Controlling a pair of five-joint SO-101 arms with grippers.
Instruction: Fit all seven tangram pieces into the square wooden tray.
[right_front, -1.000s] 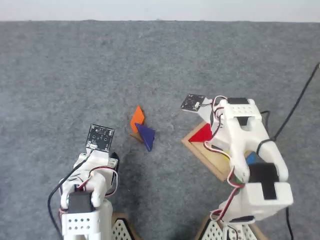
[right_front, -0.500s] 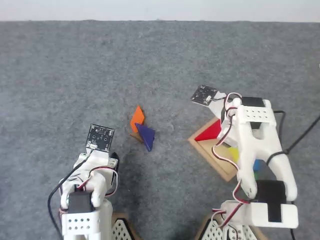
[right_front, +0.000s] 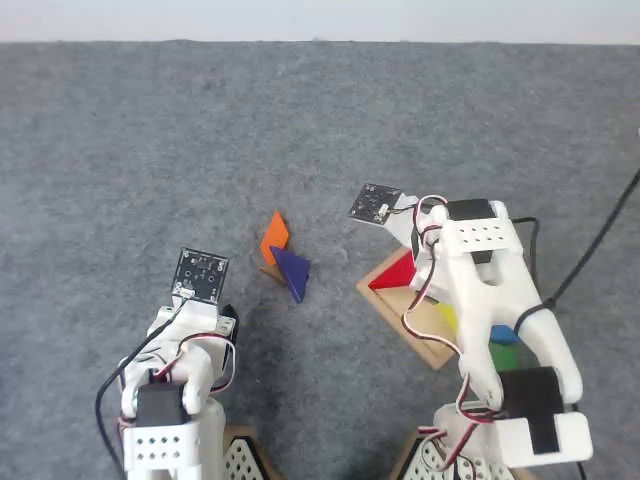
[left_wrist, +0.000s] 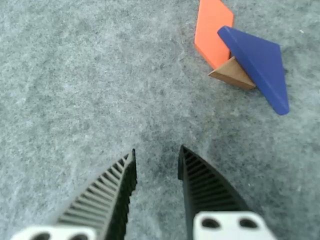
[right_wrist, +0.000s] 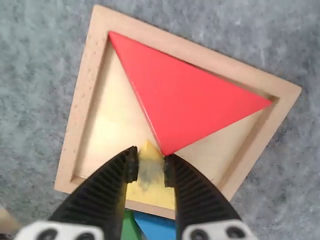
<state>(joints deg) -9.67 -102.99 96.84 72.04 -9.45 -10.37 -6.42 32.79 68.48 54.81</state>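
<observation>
The square wooden tray (right_wrist: 81, 107) lies on the grey carpet under my right arm, also seen from above as tray (right_front: 395, 320). Inside it a big red triangle (right_wrist: 185, 105) fills one side. My right gripper (right_wrist: 150, 160) is shut on the tip of a yellow piece (right_wrist: 150, 187), next to green (right_wrist: 131, 227) and blue (right_wrist: 155, 227) pieces. Out on the carpet, an orange parallelogram (left_wrist: 210, 27) lies beside a small wood-coloured triangle (left_wrist: 232, 75), and a dark blue triangle (left_wrist: 257, 65) rests tilted on top of that triangle. My left gripper (left_wrist: 156, 160) stands open a little short of this cluster.
Grey carpet (right_front: 150, 130) covers the whole table, with wide free room at the back and left. A dark cable (right_front: 595, 215) runs off to the right behind the right arm. The loose cluster (right_front: 282, 255) sits between the two arms.
The right arm swung right, then back left, and the tray slid along with it, ending slightly further left than a second ago. The left arm and loose pieces stayed put.
</observation>
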